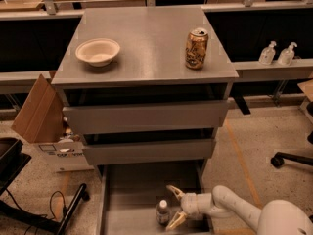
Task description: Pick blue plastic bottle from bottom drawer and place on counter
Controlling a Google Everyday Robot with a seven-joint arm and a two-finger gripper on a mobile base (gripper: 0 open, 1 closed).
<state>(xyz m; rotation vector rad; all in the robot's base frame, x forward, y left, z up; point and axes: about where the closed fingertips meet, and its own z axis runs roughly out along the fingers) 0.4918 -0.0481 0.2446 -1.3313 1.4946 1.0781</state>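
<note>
The blue plastic bottle stands upright toward the front of the pulled-out bottom drawer. The gripper is low in the same drawer, just right of the bottle, fingers spread wide. Above the drawer, the worktop carries a can and a bowl.

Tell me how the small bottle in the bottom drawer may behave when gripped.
The blue plastic bottle stands upright and narrow, so a side nudge may tip it. Its plastic wall probably dents if squeezed. The open pincer sits beside it.
</note>
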